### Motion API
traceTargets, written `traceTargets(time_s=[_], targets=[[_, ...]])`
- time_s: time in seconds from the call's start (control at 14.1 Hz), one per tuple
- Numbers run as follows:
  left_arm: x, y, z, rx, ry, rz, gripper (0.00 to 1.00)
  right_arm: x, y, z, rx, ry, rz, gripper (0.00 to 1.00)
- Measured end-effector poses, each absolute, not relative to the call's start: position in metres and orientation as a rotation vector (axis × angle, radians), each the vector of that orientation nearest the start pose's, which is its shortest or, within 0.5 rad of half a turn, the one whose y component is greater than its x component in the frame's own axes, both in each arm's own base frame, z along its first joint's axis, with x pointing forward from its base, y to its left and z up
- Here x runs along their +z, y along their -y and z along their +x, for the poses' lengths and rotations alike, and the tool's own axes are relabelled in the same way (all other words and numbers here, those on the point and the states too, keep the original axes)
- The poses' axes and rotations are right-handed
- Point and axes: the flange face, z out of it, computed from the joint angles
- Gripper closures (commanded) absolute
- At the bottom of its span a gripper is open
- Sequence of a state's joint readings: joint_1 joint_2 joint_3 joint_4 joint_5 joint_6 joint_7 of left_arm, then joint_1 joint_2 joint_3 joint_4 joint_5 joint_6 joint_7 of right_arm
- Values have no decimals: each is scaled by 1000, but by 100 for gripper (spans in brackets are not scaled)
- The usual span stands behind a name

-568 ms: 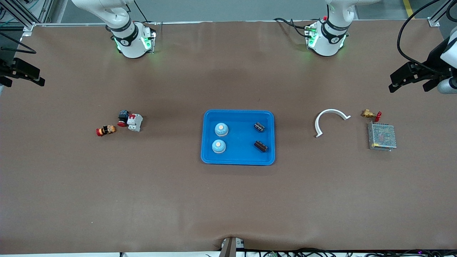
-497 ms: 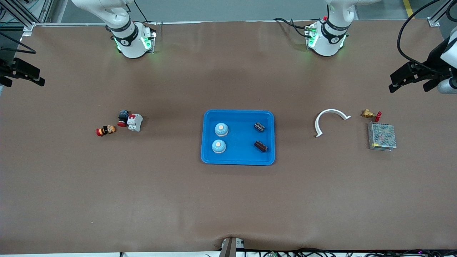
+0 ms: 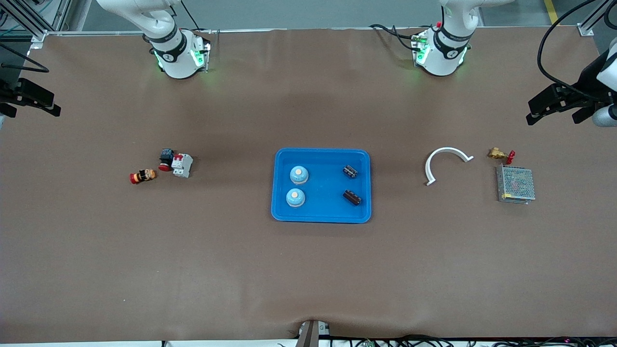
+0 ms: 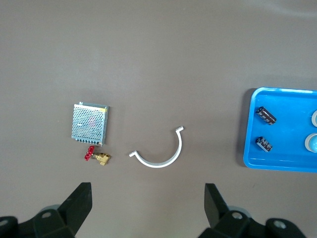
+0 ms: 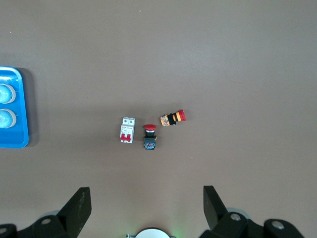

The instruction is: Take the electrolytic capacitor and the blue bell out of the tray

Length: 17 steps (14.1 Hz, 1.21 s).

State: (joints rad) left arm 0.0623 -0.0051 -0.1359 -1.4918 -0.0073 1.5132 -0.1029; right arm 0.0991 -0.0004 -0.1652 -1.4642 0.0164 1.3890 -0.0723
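Observation:
Two blue bells sit in the blue tray mid-table, on its right-arm side. Two dark capacitors lie in the same tray on its left-arm side. My left gripper hangs open and empty high over the left arm's end of the table; in its wrist view the gripper looks down on the capacitors and the tray. My right gripper hangs open and empty over the right arm's end, where the gripper sees the bells at the tray's edge.
A white curved strip, a brass valve with a red handle and a metal mesh box lie toward the left arm's end. A white breaker and two red push buttons lie toward the right arm's end.
The left gripper has shifted very slightly; everything on the table and the right gripper stay as they were.

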Motion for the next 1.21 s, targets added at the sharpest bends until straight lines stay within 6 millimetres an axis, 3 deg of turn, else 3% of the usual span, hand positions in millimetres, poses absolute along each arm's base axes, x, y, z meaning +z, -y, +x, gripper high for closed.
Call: traceTargets(time_s=[0.35, 0.64, 1.21], targets=[[639, 50, 550, 55, 97, -3146, 0, 660, 16, 537, 94, 65, -3120, 0], [612, 100, 553, 134, 225, -3128, 0, 653, -5, 547, 63, 52, -3124, 0], [562, 183, 553, 212, 384, -3102, 0, 612, -115, 572, 77, -71, -3042, 0]])
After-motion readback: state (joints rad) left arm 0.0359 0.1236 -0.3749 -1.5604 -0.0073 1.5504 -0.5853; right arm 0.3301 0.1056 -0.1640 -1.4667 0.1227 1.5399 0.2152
